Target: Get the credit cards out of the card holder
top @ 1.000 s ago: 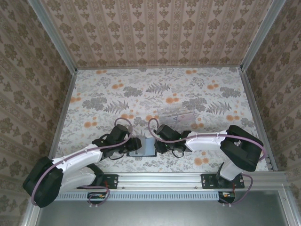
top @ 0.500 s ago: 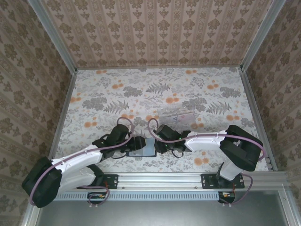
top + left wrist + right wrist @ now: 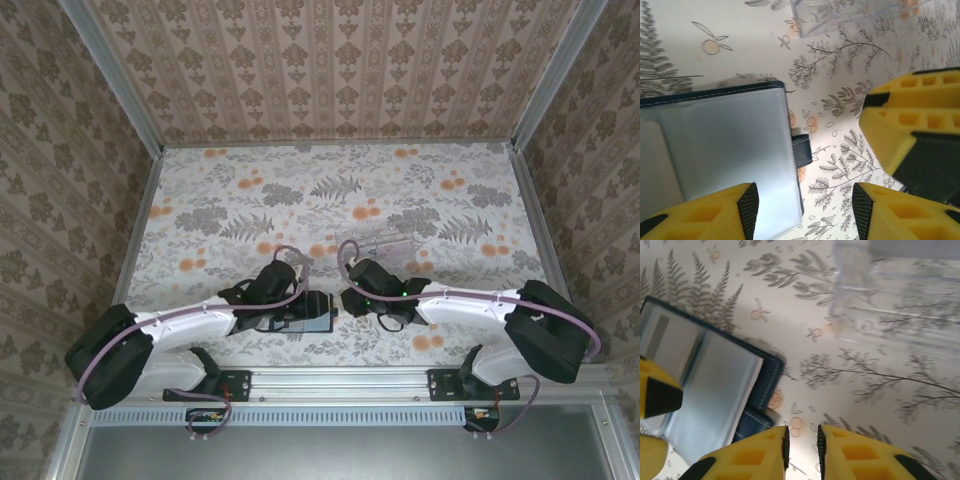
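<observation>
Card holder [image 3: 730,145] lies open and flat on the flowered table [image 3: 200,200]. It's dark navy on the outside with a stitched rim, and its smooth grey-blue inner panels face up. A small navy tab [image 3: 801,150] pokes out from one short edge. In the right wrist view a fold divides it into two panels. The panel farther from the tab carries a paler strip, and you cannot tell whether that is a card.

Your left gripper [image 3: 804,202] is over the holder's tab-side edge, its fingers [image 3: 710,215] about half open. One yellow finger is above the grey-blue panel and the other is above bare table past the tab, with nothing pinched between them. Whether the near finger touches the panel, you cannot tell.

Your right gripper [image 3: 801,447] hangs just beside the tab, off the holder, with a strip of table showing between them in the left wrist view. Its fingers are part open, with a small gap and nothing in it.

From overhead, the holder lies under your left gripper. The clear tray [image 3: 900,305] stands apart from the holder, on the far side from the arm bases and off to the right.
</observation>
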You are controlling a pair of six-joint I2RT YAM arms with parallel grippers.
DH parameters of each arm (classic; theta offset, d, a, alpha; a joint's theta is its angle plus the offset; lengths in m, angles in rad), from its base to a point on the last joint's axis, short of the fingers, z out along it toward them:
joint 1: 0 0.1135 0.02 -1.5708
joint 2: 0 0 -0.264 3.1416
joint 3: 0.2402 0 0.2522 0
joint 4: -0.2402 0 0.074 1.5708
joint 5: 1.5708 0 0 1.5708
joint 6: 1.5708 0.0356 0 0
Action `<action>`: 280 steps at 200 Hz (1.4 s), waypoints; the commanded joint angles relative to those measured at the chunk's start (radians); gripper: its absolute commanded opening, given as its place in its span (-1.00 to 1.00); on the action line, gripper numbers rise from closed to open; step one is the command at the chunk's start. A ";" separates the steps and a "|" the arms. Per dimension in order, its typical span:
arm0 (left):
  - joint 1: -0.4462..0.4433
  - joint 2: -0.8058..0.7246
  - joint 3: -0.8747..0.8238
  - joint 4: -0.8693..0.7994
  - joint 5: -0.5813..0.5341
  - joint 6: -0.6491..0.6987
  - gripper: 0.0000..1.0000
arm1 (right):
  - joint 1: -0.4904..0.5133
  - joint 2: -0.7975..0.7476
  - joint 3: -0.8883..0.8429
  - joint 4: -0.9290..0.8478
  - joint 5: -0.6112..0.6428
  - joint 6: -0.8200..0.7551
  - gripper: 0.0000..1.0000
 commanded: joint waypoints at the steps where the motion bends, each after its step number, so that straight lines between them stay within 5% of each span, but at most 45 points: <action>1: -0.008 -0.007 0.028 -0.013 -0.014 0.023 0.10 | -0.011 -0.032 -0.012 -0.015 0.011 0.021 -0.48; 49: 0.043 -0.153 0.004 -0.186 -0.098 0.050 0.08 | -0.009 0.028 0.035 0.012 -0.078 0.036 -0.48; 129: 0.238 -0.307 -0.119 -0.290 -0.053 0.088 -0.20 | 0.002 0.076 0.126 0.065 -0.237 0.124 -0.49; 183: 0.250 -0.305 -0.157 -0.277 -0.035 0.107 -0.29 | 0.002 0.214 0.130 0.258 -0.419 0.328 -0.54; 280: 0.248 -0.335 -0.206 -0.263 -0.036 0.100 -0.29 | 0.014 0.376 0.169 0.345 -0.494 0.491 -0.52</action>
